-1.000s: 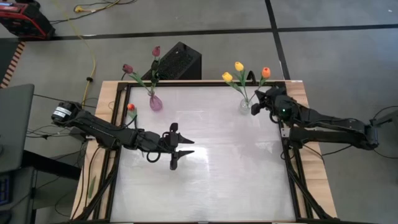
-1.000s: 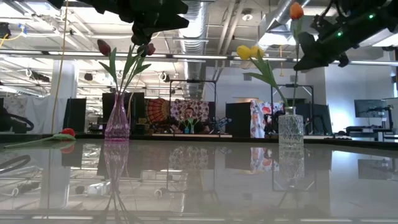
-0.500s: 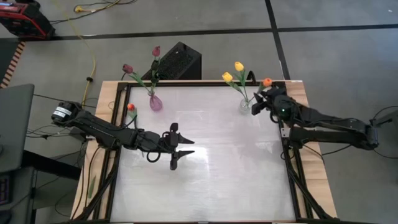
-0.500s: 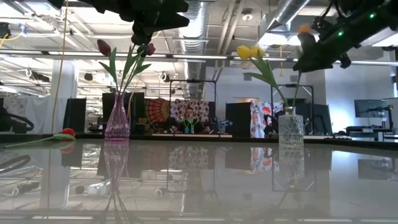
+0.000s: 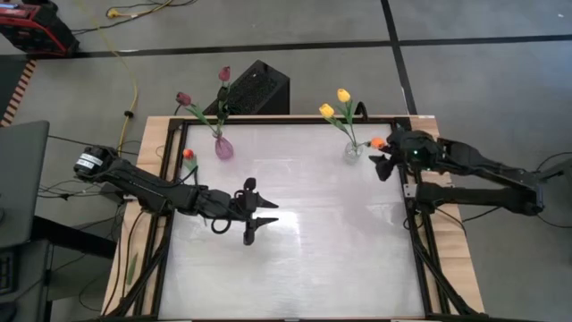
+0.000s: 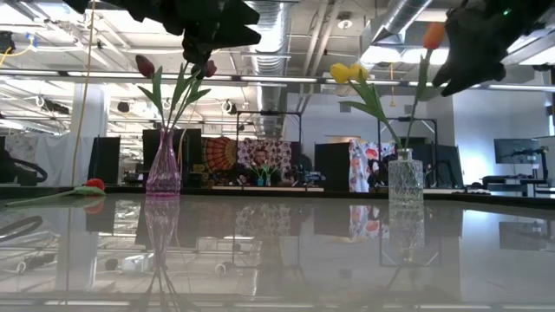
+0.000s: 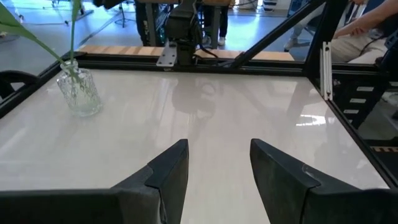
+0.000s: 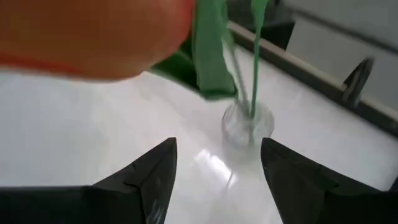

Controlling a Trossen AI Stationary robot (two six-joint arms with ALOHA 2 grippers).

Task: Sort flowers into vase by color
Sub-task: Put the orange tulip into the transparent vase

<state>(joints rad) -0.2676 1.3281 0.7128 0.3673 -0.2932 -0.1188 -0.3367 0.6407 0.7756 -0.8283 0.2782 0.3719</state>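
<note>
Orange-red tulip (image 5: 379, 142) stands stem-down in the clear vase (image 5: 354, 150) at about one o'clock on the surface (image 5: 295, 233), leaning toward my right claw (image 5: 384, 163), whose jaws are apart just beside it, which I judge is a release into the vase with the two yellow tulips (image 5: 335, 102). Left claw (image 5: 259, 217) waits mid-surface, jaws apart and empty. Overhead and level views both show the second orange-red tulip (image 5: 189, 154) lying near ten o'clock beside the pink vase (image 5: 223, 148) with its maroon tulips (image 5: 204, 87); the level view shows the stem upright in the glass.

Maroon tulips (image 5: 183, 97) in pink vase (image 5: 223, 148); yellow tulips (image 5: 327, 111), orange tulip (image 5: 378, 142) seemingly in clear vase (image 5: 353, 151)
</note>
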